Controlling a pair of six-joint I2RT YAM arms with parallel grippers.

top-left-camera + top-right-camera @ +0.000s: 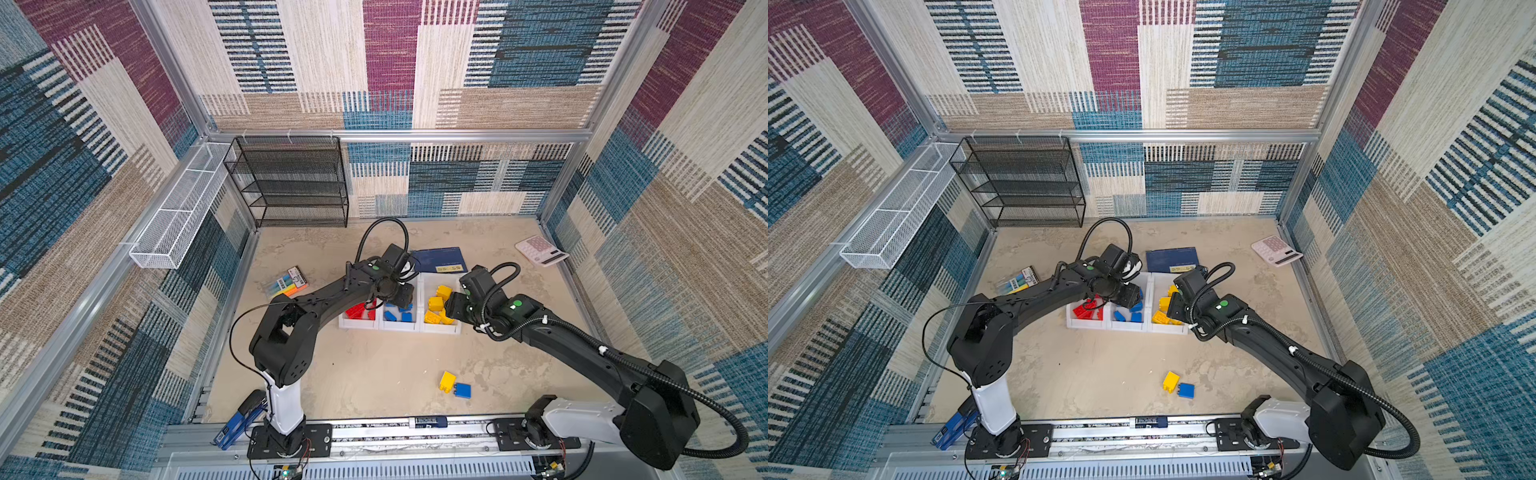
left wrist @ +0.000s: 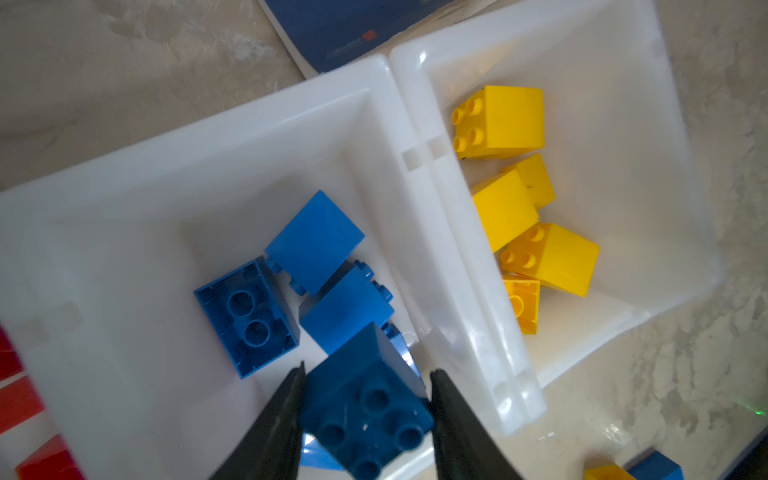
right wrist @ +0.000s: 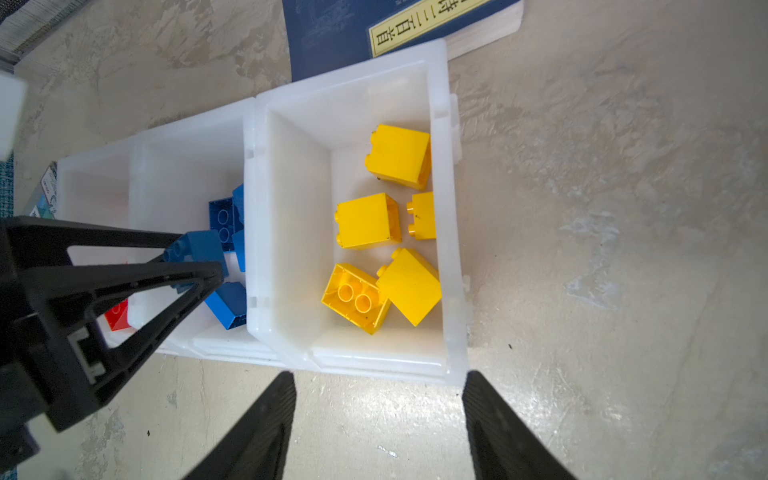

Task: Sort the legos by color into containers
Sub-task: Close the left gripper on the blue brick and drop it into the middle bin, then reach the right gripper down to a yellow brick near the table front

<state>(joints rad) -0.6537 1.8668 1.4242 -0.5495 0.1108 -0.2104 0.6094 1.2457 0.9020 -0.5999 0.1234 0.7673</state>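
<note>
one blue brick (image 2: 365, 415) in left tool (image 2: 366, 369), wrist views only

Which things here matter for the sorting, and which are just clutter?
Job: bins, red bricks, blue bricks, yellow bricks, loose yellow brick, loose blue brick, held brick in left gripper.
Clutter: book, calculator, markers, black rack, wire basket.
</note>
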